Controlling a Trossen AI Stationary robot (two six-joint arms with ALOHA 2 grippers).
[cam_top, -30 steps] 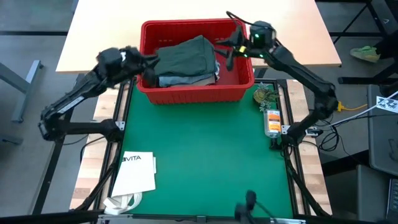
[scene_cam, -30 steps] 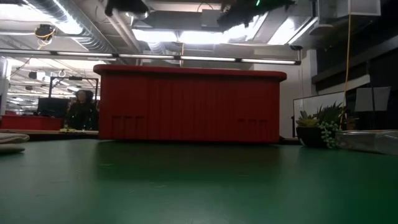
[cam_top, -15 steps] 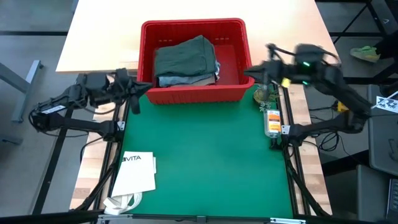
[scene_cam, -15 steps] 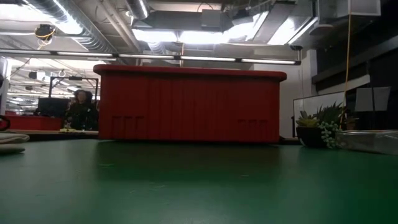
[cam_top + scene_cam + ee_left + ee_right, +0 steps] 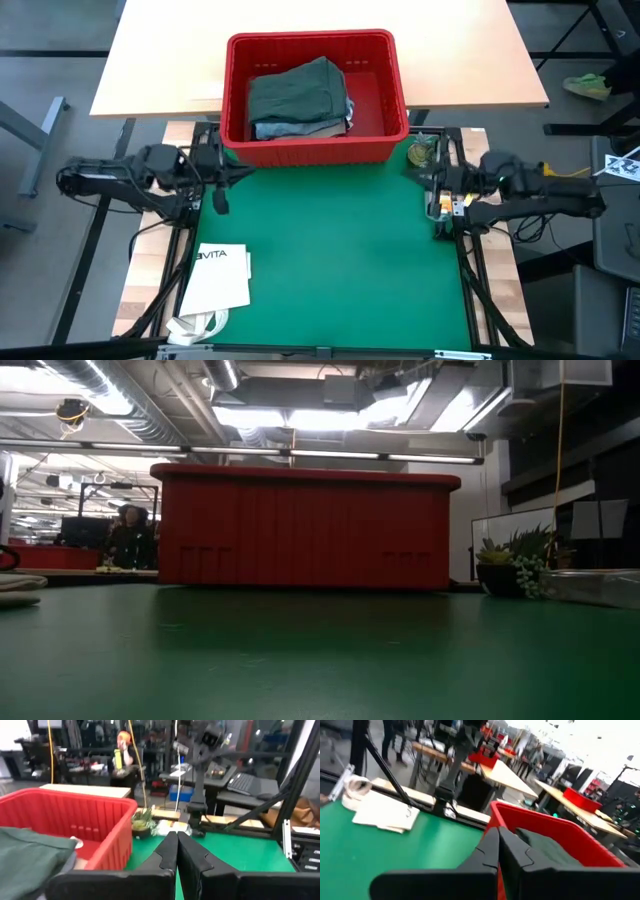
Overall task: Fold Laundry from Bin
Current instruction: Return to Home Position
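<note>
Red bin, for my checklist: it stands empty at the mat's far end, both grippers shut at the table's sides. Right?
Not empty: the high view shows folded clothes in the red bin. Left gripper and right gripper: as stated.

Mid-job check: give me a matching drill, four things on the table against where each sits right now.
Things:
1. laundry stack
2. red bin
3. white tote bag
4. potted plant

Places, by the high view:
A. lower-left corner of the green mat
B. top edge of the mat, centred
C. inside the bin
D. just right of the bin's front corner

Pairs: 1-C, 2-B, 3-A, 4-D.

The left gripper and right gripper sit at the mat's sides, jaws shut, empty.
</note>
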